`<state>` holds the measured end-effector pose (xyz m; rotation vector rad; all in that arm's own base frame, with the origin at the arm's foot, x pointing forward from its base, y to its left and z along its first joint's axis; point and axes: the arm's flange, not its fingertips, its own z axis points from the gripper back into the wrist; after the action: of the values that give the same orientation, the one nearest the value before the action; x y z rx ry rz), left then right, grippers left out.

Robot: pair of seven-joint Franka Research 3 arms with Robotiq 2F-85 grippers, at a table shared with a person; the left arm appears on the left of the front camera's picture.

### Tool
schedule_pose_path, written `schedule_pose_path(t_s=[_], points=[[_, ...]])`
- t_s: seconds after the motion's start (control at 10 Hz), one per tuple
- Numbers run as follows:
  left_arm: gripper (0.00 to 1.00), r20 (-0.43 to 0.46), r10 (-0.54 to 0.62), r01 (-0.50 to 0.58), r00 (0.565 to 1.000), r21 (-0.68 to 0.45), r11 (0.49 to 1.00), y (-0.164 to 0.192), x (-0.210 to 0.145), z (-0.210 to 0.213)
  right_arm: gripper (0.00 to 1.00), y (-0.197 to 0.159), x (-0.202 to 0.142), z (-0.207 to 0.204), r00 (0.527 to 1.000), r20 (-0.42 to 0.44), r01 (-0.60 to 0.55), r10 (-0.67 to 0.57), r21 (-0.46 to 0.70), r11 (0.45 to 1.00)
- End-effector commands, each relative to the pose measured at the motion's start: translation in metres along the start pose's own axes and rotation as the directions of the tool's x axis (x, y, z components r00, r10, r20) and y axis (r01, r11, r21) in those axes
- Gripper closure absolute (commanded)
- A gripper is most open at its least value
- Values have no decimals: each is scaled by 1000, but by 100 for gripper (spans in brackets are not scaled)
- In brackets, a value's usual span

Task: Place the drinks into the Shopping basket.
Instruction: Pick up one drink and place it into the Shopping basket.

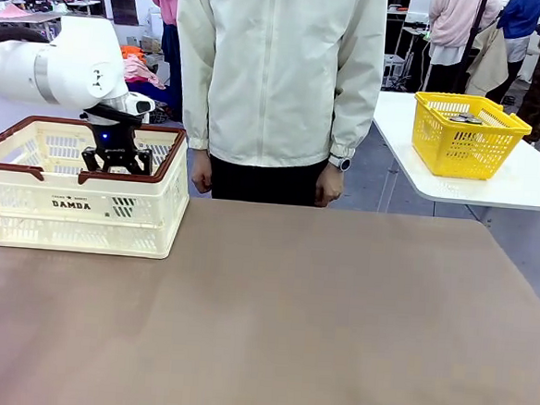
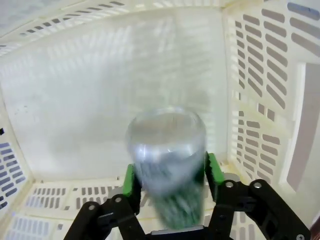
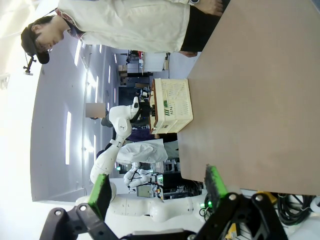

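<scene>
Clearly readable on the near wall of the cream basket (image 1: pixel 70 218) is "DAMDA" in dark capitals; the smaller line above it is too fine for me to read. That basket sits at the far left of the brown table (image 1: pixel 290 315), and my left gripper (image 1: pixel 117 165) points down inside it. From its wrist I see the green can (image 2: pixel 167 150) between the green pads (image 2: pixel 213 172), above the basket floor, silver top facing the camera, long axis running along the fingers. It is blurred, so I read no print on it, and I cannot tell whether the pads press it or stand just clear. My right gripper (image 3: pixel 157 187) has its fingers spread wide with nothing between them. A person (image 1: pixel 279 73) stands at the far edge.
</scene>
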<state>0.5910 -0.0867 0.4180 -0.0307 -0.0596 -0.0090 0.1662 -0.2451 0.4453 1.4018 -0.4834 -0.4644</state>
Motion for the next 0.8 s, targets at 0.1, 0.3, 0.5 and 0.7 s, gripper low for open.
schedule_pose_path(t_s=[0.1,0.3,0.5,0.7], points=[[0,41,34,-37,999,57,998,8,-10,13,0,4,0,-3,1000,11,-3,2,18,1000],[0,49,30,-33,998,54,998,8,-11,16,0,4,0,-3,1000,11,-3,2,18,1000],[0,60,24,-27,998,51,998,13,-15,25,0,4,0,-3,1000,11,-3,2,18,1000],[0,115,21,-21,993,-6,1000,31,-41,77,0,4,0,-3,1000,11,-3,2,18,1000]])
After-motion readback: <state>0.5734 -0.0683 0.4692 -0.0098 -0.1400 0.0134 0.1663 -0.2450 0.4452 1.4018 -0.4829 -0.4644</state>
